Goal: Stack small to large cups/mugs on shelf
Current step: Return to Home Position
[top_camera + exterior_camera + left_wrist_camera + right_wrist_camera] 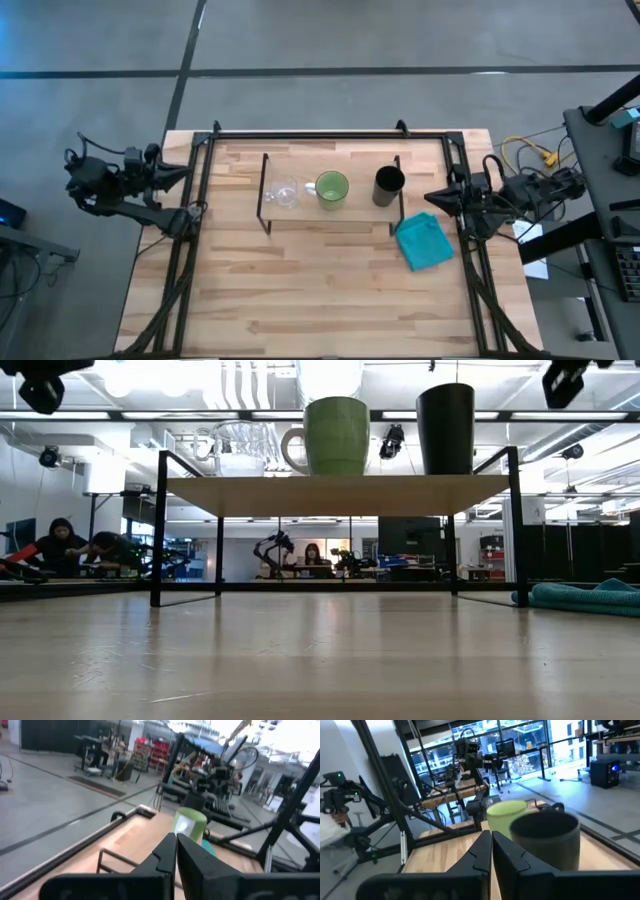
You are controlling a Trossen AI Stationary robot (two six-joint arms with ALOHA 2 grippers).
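The shelf (300, 213), a light board on thin black legs, stands at the table's far middle. On it, in a row from left to right, stand the clear glass cup (284, 192), the light-green mug (332, 189) and the black cup (388, 185); they also show in the low view: the glass cup (240, 448), the green mug (335, 435) and the black cup (446, 428). My left gripper (188, 173) is shut and empty at the table's left edge. My right gripper (430, 197) is shut and empty at the right edge, right of the black cup.
A crumpled blue cloth (425, 241) lies on the table right of the shelf's near right leg. Black frame rails (330, 133) run along the table's far, left and right sides. People sit in the room beyond the table (60, 545).
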